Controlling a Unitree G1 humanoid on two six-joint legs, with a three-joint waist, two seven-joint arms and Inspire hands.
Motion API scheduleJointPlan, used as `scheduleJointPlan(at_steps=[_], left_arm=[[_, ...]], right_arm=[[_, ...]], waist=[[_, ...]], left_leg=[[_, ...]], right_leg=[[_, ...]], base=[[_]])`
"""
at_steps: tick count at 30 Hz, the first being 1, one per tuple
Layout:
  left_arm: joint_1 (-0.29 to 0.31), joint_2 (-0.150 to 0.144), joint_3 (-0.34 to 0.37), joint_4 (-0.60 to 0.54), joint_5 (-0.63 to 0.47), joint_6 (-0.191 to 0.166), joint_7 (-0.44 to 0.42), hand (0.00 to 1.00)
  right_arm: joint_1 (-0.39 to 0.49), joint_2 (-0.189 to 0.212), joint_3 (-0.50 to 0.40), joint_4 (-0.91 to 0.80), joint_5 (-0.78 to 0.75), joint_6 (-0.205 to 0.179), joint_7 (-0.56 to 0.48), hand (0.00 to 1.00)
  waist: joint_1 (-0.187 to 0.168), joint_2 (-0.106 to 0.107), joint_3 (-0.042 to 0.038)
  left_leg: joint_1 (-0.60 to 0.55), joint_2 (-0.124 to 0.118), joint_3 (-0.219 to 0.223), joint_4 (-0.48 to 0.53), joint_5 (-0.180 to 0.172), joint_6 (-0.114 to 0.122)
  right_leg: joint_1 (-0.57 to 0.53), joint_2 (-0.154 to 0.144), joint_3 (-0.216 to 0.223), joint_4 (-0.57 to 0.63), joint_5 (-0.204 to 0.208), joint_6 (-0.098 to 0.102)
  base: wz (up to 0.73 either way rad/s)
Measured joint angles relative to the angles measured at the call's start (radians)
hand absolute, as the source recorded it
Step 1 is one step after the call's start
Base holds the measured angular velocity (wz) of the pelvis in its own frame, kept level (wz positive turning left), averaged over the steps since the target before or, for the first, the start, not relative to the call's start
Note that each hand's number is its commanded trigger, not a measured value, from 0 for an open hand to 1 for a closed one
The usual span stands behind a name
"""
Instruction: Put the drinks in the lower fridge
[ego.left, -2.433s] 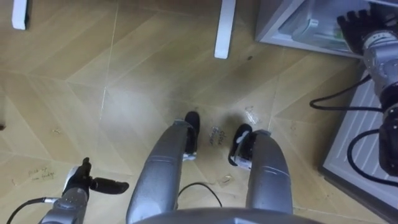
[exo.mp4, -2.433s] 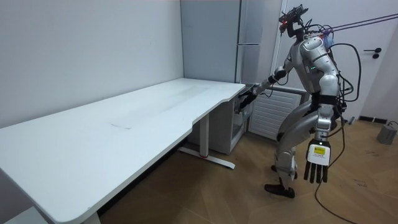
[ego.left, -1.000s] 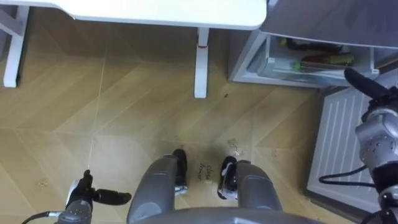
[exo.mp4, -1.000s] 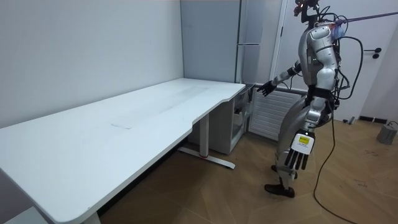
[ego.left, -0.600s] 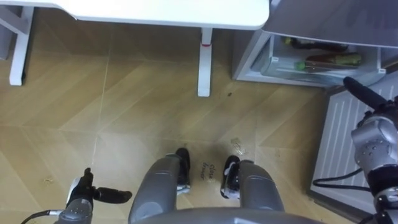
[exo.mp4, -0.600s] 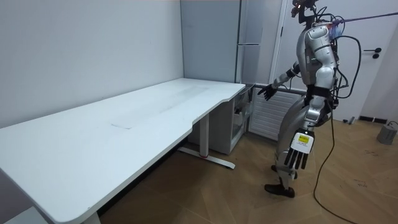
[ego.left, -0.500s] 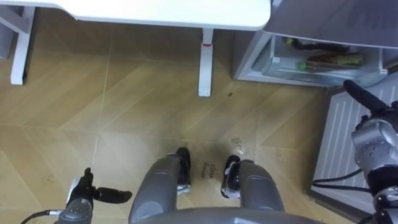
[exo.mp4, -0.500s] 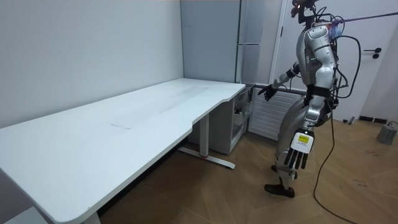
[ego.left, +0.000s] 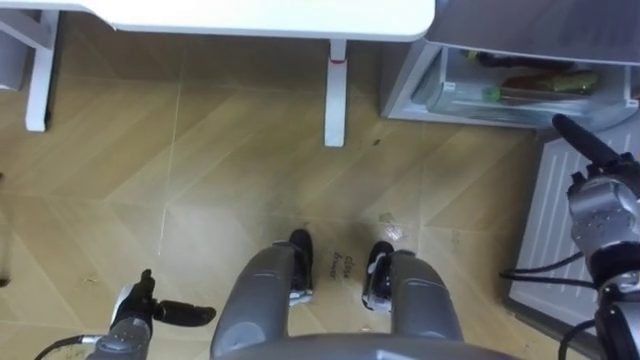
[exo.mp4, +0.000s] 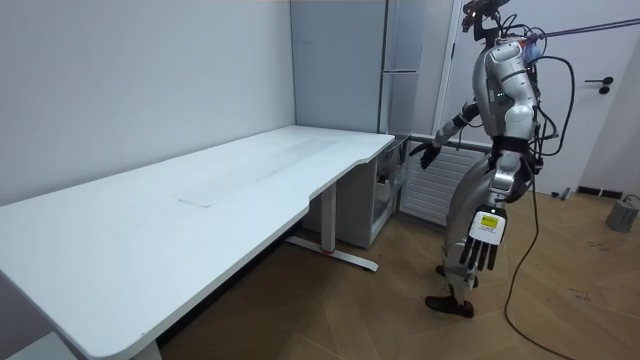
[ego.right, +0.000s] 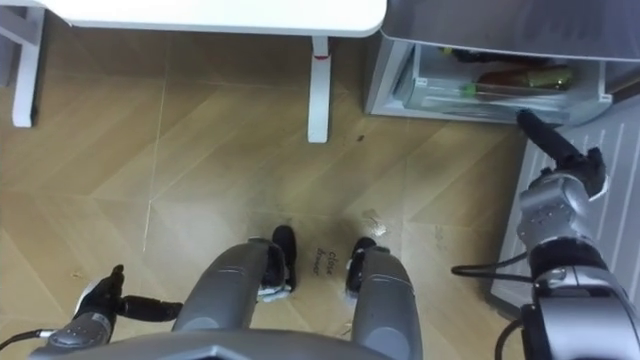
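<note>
Several drinks (ego.left: 538, 86) lie inside the open lower fridge (ego.left: 402, 85); left hand (exo.mp4: 483, 245) and right hand (ego.left: 585, 145) are empty, fingers loose; seemingly only its door (ego.left: 545, 230) needs closing.

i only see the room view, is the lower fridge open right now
Observer: Yes. In the eye views the lower compartment of the grey fridge stands open ahead of the robot, on its right, with its inside in view.
Operator: any drinks in there
Observer: At least one: a clear bottle with a green cap lies on its side inside.
Operator: is the right hand holding one
Observer: No. The right hand holds nothing; a straight dark finger points towards the compartment and stays apart from it.
</note>
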Motion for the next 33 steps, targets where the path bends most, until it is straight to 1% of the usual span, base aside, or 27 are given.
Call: scheduleJointPlan(at_steps=[3,5,7,8,10,14,16,20,23,25,26,28,29,31,32,33], left_arm=[[-0.007,0.0,0.0,0.007,0.0,0.0,0.0,0.0],[-0.007,0.0,0.0,0.009,0.001,0.004,0.0,0.0],[-0.007,0.0,0.0,0.011,-0.001,0.014,0.0,0.0],[-0.007,0.0,0.0,0.012,-0.004,0.015,0.0,0.0],[-0.008,0.0,-0.001,0.02,-0.036,0.016,0.0,0.0],[-0.014,0.0,-0.001,0.04,-0.058,0.018,0.001,0.0],[-0.021,0.0,-0.001,0.043,-0.059,0.019,0.002,0.0],[-0.03,0.0,-0.001,0.039,-0.058,0.02,0.003,0.0],[-0.035,-0.001,0.001,0.033,-0.057,0.022,0.003,0.0],[-0.034,0.0,0.0,0.033,-0.048,0.031,0.003,0.0],[-0.034,0.001,0.0,0.033,-0.047,0.033,0.004,0.0],[-0.033,0.002,0.004,0.033,-0.046,0.036,0.01,0.0],[-0.033,0.003,0.004,0.03,-0.045,0.036,0.01,0.0],[-0.037,0.004,0.003,0.027,-0.035,0.036,0.011,0.0],[-0.038,0.004,0.002,0.027,-0.035,0.036,0.011,0.0],[-0.037,0.006,-0.001,0.025,-0.035,0.036,0.011,0.0]], right_arm=[[-0.007,0.0,-0.001,0.035,0.101,0.002,0.047,0.0],[-0.008,0.0,-0.003,0.055,0.138,0.01,0.07,0.0],[-0.014,0.0,-0.004,0.095,0.196,0.03,0.115,0.0],[-0.013,0.0,-0.005,0.101,0.215,0.035,0.12,0.0],[-0.013,0.0,-0.011,0.122,0.277,0.045,0.147,0.0],[-0.013,0.001,-0.021,0.133,0.313,0.052,0.183,0.0],[-0.013,0.001,-0.043,0.133,0.319,0.058,0.205,0.0],[-0.015,0.001,-0.043,0.139,0.321,0.065,0.236,0.0],[-0.031,0.001,-0.05,0.156,0.325,0.076,0.259,0.0],[-0.043,-0.001,-0.078,0.164,0.326,0.087,0.268,0.0],[-0.045,-0.002,-0.082,0.166,0.324,0.087,0.268,0.0],[-0.056,-0.01,-0.083,0.165,0.313,0.085,0.267,0.0],[-0.059,-0.013,-0.083,0.165,0.306,0.084,0.267,0.0],[-0.089,-0.022,-0.082,0.166,0.278,0.084,0.263,0.0],[-0.097,-0.025,-0.081,0.165,0.277,0.084,0.262,0.0],[-0.109,-0.031,-0.077,0.164,0.275,0.084,0.257,0.0]], waist=[[0.015,0.0,0.0],[0.019,0.0,0.0003],[0.019,0.0,0.0002],[0.019,0.0,0.0002],[0.017,-0.001,0.0005],[0.011,-0.002,0.0011],[0.013,-0.003,0.0016],[0.017,-0.004,0.0026],[0.02,-0.005,0.0037],[0.02,-0.005,0.0038],[0.019,-0.004,0.0043],[0.021,-0.006,0.005],[0.021,-0.006,0.0052],[0.019,-0.007,0.0056],[0.018,-0.007,0.0061],[0.017,-0.008,0.0061]], left_leg=[[0.0,0.0,0.0,-0.002,0.0,-0.001],[-0.003,-0.003,0.0,-0.003,0.0,-0.001],[-0.013,-0.006,-0.004,0.0,0.0,-0.001],[-0.015,-0.006,-0.005,0.0,0.0,-0.001],[-0.02,-0.006,-0.006,0.001,0.0,-0.001],[-0.022,-0.006,-0.008,0.001,0.0,-0.001],[-0.028,-0.007,-0.007,0.002,0.0,0.0],[-0.041,-0.007,-0.006,0.009,-0.001,0.0],[-0.068,-0.006,-0.002,0.038,-0.011,0.0],[-0.097,-0.009,-0.002,0.088,-0.032,-0.002],[-0.105,-0.01,-0.003,0.106,-0.04,-0.002],[-0.151,-0.011,-0.008,0.194,-0.077,-0.007],[-0.164,-0.01,-0.008,0.219,-0.087,-0.009],[-0.229,-0.008,-0.009,0.324,-0.127,-0.014],[-0.245,-0.009,-0.009,0.348,-0.135,-0.015],[-0.277,-0.008,-0.012,0.398,-0.153,-0.018]], right_leg=[[-0.001,0.0,0.0,0.0,-0.001,-0.001],[-0.004,-0.001,-0.001,0.0,-0.002,-0.001],[-0.011,-0.001,-0.004,0.0,-0.002,-0.001],[-0.011,-0.001,-0.005,0.0,-0.002,-0.001],[-0.016,-0.003,-0.006,0.002,-0.002,-0.001],[-0.018,-0.007,-0.006,0.003,-0.004,0.001],[-0.023,-0.007,-0.006,0.004,-0.004,0.001],[-0.038,-0.01,-0.007,0.013,-0.005,0.001],[-0.068,-0.013,-0.003,0.046,-0.016,-0.002],[-0.099,-0.018,0.004,0.102,-0.045,-0.002],[-0.107,-0.019,0.004,0.12,-0.053,-0.003],[-0.152,-0.028,0.009,0.214,-0.098,-0.01],[-0.166,-0.031,0.011,0.24,-0.11,-0.011],[-0.233,-0.042,0.019,0.353,-0.158,-0.022],[-0.248,-0.049,0.019,0.38,-0.17,-0.025],[-0.279,-0.052,0.022,0.432,-0.195,-0.028]], base=[[0.0],[0.0],[0.02],[0.04],[0.02],[0.01],[0.0],[0.0],[0.0],[0.0],[0.05],[0.07],[0.08],[0.06],[0.11],[0.09]])
